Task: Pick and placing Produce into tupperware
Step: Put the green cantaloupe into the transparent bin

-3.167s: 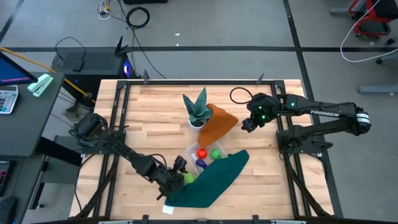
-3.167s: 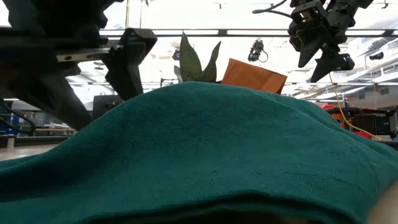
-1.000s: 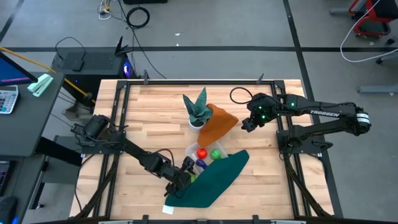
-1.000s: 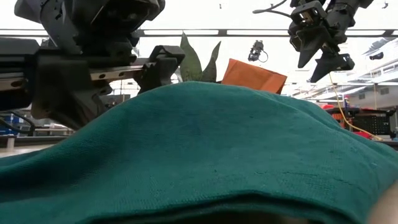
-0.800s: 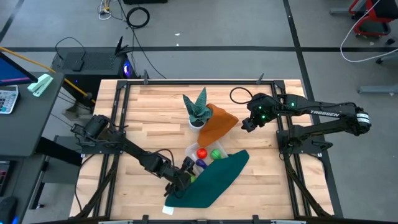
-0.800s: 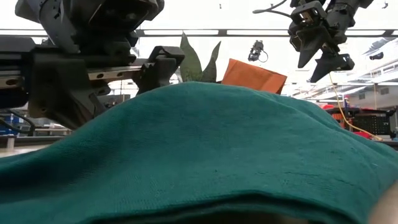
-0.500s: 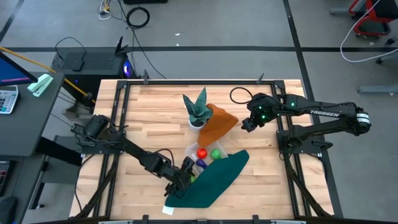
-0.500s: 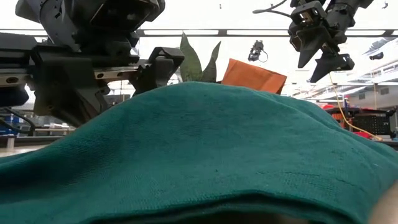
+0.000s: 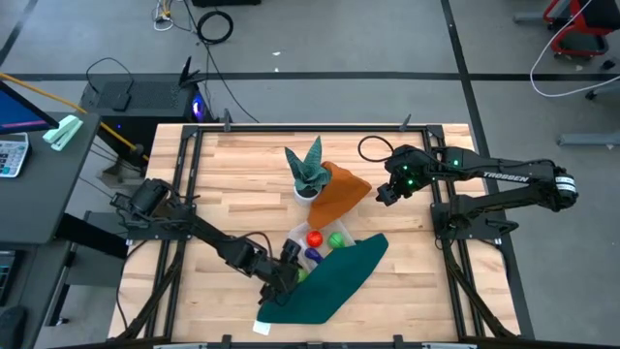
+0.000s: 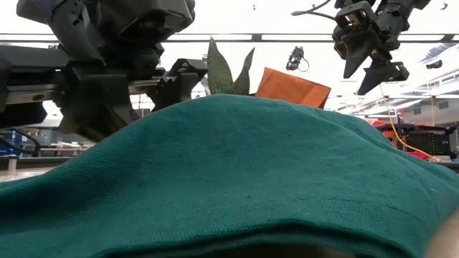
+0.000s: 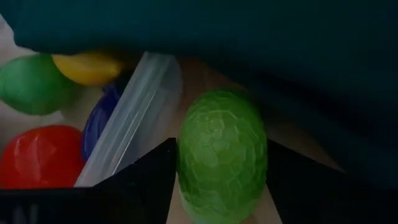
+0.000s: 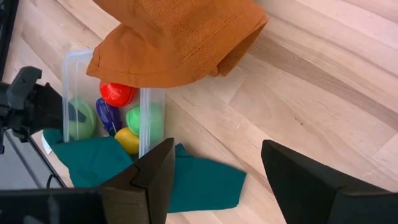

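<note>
The clear tupperware point(image 9: 320, 242) sits mid-table and holds a red ball point(image 12: 117, 93), a purple piece point(image 12: 107, 115), a green ball point(image 12: 140, 118) and a yellow piece point(image 12: 127, 140). My left gripper point(image 9: 291, 264) is at the box's near-left corner, part open around a second, textured green ball point(image 11: 221, 155). That ball sits just outside the box wall point(image 11: 130, 124). My right gripper point(image 9: 386, 194) hovers open above the table's right part, away from the box. My left gripper has the textured green ball between its two fingers point(image 11: 149, 177), one on each flank point(image 11: 186, 155). It comes in low from the table's left. The ball sits beside the box wall over bare wood; I cannot tell whether it is clear of the table.
A dark green cloth point(image 9: 329, 281) lies against the box's near side and fills the low view point(image 10: 237, 179). An orange cloth point(image 9: 341, 194) drapes over the box's far end. A spiky plant in a white pot point(image 9: 308, 176) stands just beyond. Bare wood lies left and far.
My left arm's wrist has shifted slightly at the green cloth's edge, as the low view shows. The gripper has closed partway around the green ball beside the box.
</note>
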`<state>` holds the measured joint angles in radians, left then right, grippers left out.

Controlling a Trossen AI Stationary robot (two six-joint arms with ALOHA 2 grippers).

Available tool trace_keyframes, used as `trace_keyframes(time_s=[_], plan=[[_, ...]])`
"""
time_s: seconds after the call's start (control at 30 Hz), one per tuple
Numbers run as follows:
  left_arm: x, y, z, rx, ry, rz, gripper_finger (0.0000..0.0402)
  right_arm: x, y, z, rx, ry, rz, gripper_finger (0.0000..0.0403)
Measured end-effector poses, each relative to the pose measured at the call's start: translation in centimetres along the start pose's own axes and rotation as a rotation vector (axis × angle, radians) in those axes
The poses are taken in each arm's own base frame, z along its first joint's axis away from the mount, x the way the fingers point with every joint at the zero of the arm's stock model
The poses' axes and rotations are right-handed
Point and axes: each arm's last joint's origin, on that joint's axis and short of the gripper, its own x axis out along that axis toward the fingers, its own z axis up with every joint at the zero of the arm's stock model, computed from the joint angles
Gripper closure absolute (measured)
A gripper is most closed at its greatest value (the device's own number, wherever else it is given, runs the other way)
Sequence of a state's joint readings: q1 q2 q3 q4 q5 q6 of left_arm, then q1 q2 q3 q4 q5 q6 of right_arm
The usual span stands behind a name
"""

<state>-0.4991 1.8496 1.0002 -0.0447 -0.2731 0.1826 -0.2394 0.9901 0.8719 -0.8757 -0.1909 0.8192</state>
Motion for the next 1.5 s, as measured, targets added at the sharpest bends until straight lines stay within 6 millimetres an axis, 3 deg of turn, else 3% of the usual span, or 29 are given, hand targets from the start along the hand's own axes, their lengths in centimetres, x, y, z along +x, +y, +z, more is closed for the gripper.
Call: trace_keyframes(time_s=[0.23,0.5,0.87,1.1,1.23,1.5], plan=[[-1.0,0.1,0.8,-0.005,0.151,-0.031,0.0178,0.0,0.0,0.0,-0.001,0.0,0.0,0.0201],[-2.2,0.7,0.5,-0.172,0.304,-0.028,0.018,0.0,0.0,0.0,-0.009,-0.001,0.0,0.0201],[-7.3,2.4,2.2,-0.366,0.166,0.0,0.0184,0.0,0.0,0.0,-0.01,-0.001,0.0,0.0201],[-10.6,4.1,3.6,-0.441,-0.01,0.068,0.0188,0.0,0.0,0.0,-0.012,-0.001,0.001,0.0201],[-10.4,5.6,4.5,-0.459,-0.125,0.094,0.0178,0.0,0.0,0.0,-0.013,-0.004,0.0,0.0201],[-6.2,8.9,3.8,-0.493,-0.132,0.125,0.0182,0.0,0.0,0.0,-0.013,-0.007,0.002,0.0201]])
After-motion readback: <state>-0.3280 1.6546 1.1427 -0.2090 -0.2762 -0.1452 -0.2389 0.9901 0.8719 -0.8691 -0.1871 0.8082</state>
